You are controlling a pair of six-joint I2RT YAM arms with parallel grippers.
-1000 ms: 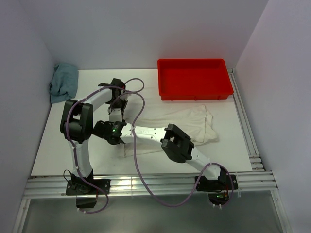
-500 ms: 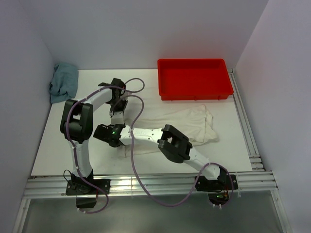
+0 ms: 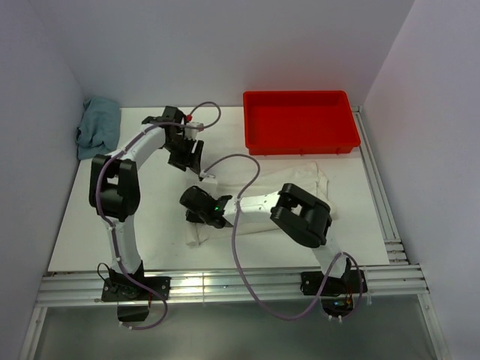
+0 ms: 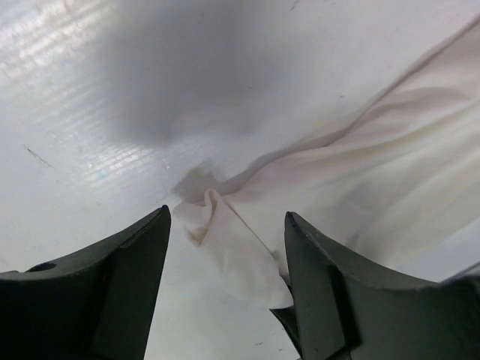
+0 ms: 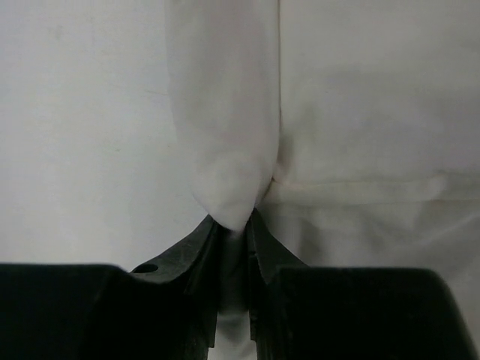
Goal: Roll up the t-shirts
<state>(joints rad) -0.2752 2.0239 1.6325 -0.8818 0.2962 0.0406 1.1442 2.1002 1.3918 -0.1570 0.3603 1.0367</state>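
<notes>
A cream-white t-shirt [image 3: 300,187] lies flattened on the white table [image 3: 97,225], just on the near side of the red tray [image 3: 298,124], w/ only a thin strip of bare surface btwn shirt and tray. The shirt's long axis runs on a diagonal. Its wider end, sleeve showing, sits under the tray's near-right corner. Its narrower end trails left and toward the near rail [image 3: 225,285], stopping well left of the tray. The right fingers [image 5: 196,259] are clenched on that trailing end: the wrist view shows a rounded fold of fabric pinched btwn them, the rest of the shirt spreading away beyond. The left fingers [image 4: 112,285], positioned left of the tray's near-left corner, stand spread apart and grip nothing. A loose, curled corner of the shirt lies on the table in the gap btwn them. Open room is mostly to the left of the tray, where bare table stretches to a crumpled blue cloth [image 3: 99,127] in the far-left corner. A broad bare patch also runs down the left side to the near rail. Right of the tray the table ends almost at once, at rails along the wall.
</notes>
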